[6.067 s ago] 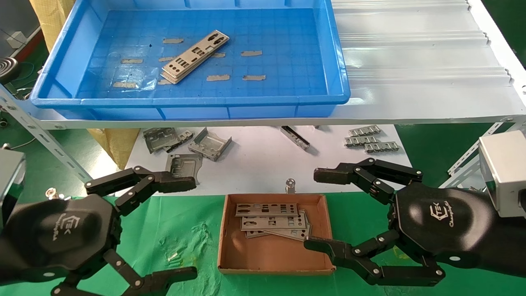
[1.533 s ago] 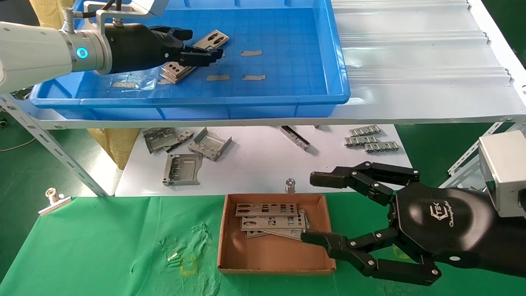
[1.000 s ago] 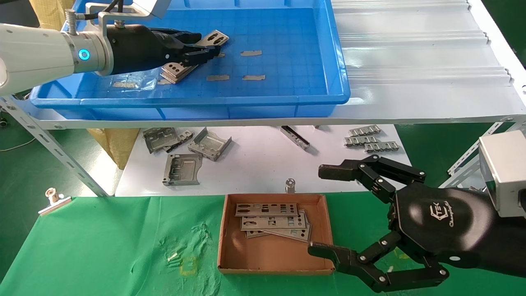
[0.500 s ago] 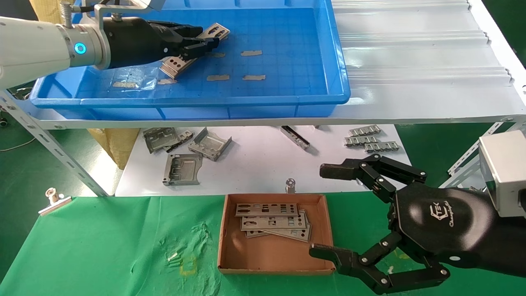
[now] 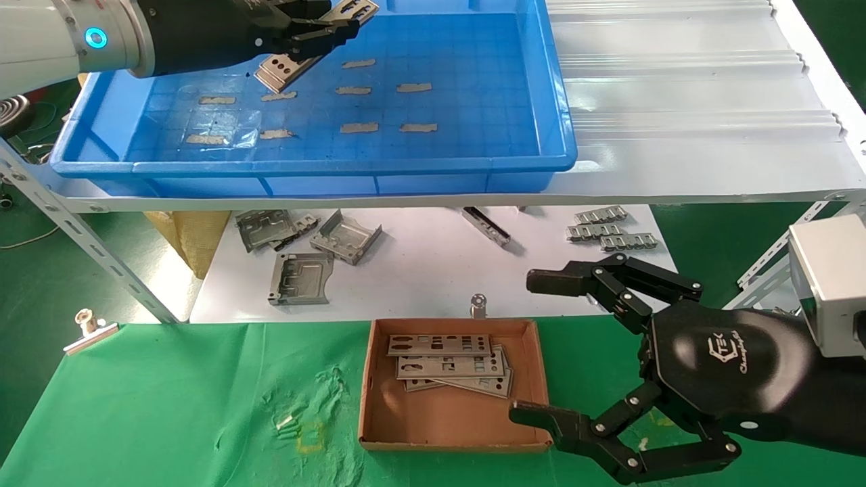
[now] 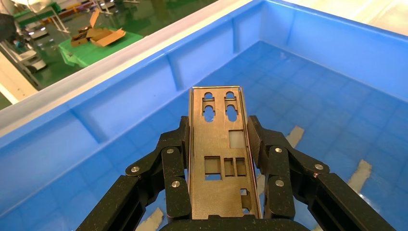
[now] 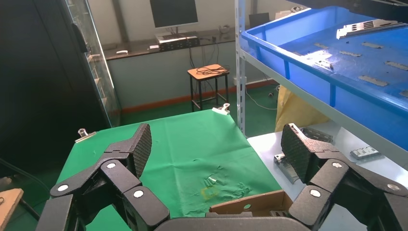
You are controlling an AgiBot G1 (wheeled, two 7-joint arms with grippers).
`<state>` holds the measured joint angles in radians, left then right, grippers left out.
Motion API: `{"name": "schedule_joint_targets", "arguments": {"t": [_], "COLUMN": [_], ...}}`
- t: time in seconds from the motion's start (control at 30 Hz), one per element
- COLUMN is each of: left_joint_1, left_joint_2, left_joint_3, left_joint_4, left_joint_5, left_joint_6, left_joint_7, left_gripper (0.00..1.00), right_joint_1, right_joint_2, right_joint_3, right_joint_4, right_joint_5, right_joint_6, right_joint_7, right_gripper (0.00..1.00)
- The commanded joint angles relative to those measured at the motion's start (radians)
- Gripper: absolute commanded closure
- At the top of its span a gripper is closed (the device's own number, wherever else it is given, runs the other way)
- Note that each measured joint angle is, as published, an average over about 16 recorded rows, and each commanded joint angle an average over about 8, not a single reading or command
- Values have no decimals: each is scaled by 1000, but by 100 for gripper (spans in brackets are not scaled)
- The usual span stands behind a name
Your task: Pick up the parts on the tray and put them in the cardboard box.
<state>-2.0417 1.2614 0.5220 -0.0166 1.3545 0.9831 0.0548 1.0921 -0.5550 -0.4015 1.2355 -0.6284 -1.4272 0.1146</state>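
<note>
- The left gripper [image 5: 318, 30] is over the far left part of the blue tray [image 5: 433, 166], its jaws closed on the long edges of a metal plate [image 5: 298, 54].
- In the left wrist view the plate [image 6: 222, 154] lies flat between the two black fingers [image 6: 173, 159], cutouts facing up, clear of the tray floor [image 6: 337, 115].
- From the head view it looks as though more than one plate may be pinched together, but the edges are too thin to tell.
- Scraps of beige tape [image 5: 414, 88] lie on the tray floor.
- The cardboard box [image 5: 446, 423] sits on the green cloth [image 5: 169, 406] below the shelf, with a few plates [image 5: 450, 365] stacked at its far end.
- The right gripper [image 5: 534, 345] rests just beside the box on its right, jaws spread wide and holding nothing.
- Bent brackets [image 5: 325, 243] and small linked strips [image 5: 609, 233] lie on the white sheet [image 5: 419, 270] behind the box.
</note>
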Motion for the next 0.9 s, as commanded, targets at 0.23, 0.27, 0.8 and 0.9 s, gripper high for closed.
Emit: {"name": "schedule_joint_targets", "arguments": {"t": [0.23, 0.27, 0.8, 0.9], "left_joint_1": [35, 41, 62, 63], "left_joint_2": [18, 22, 33, 33], "left_joint_3": [2, 1, -12, -12], "left_joint_4": [17, 18, 14, 13], "left_joint_5": [3, 2, -16, -17], "left_joint_6": [-38, -44, -82, -80], "left_joint_7": [21, 23, 31, 33], "left_gripper": [100, 100, 0, 0], "right_joint_1": [0, 0, 0, 0], "right_joint_2": [0, 0, 0, 0], "right_joint_3": [0, 0, 0, 0], "right_joint_4": [0, 0, 0, 0], "right_joint_5": [0, 0, 0, 0], "right_joint_6": [0, 0, 0, 0], "right_joint_7": [0, 0, 0, 0], "right_gripper": [0, 0, 0, 0]}}
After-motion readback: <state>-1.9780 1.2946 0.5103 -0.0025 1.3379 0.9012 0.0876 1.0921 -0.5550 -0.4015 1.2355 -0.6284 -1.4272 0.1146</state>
